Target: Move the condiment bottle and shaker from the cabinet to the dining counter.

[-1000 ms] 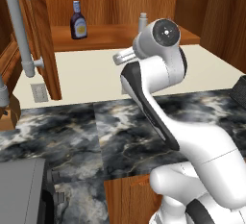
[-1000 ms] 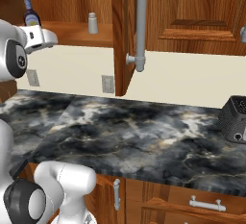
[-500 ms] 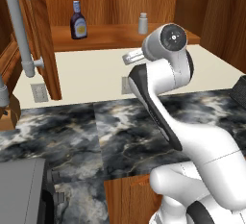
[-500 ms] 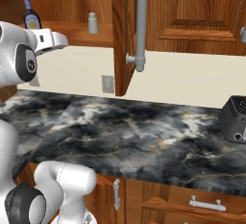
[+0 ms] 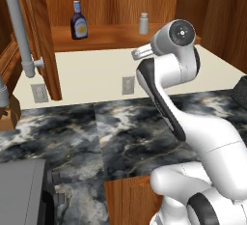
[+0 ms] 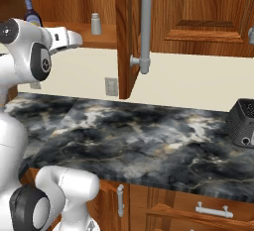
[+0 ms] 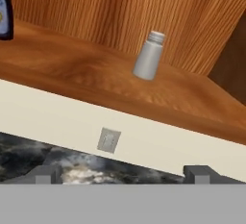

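Hand view: the shaker (image 7: pixel 150 56) is seen standing upright on the wooden shelf of the cabinet (image 7: pixel 72 69), ahead of and above the gripper (image 7: pixel 123 172), slightly toward the right fingertip. The two fingertips (image 7: pixel 45 174) are set wide apart with nothing between them, which is judged to suit a reach around the shaker's narrow body. The condiment bottle (image 7: pixel 5 14) is cut by the frame edge, far off beyond the left fingertip on the same shelf, well apart from the shaker. Both things stand back from the shelf's front edge, so they must be approached from the open front, the door (image 6: pixel 129 31) being swung aside.

In the left base view the arm is folded up over the marbled wall counter (image 5: pixel 120 132), its wrist raised to just under shelf height and the hand pointed toward the cabinet. The hand is held below and short of the shelf; neither thing is touched. The dining counter is judged to lie elsewhere, so both transfers remain undone.
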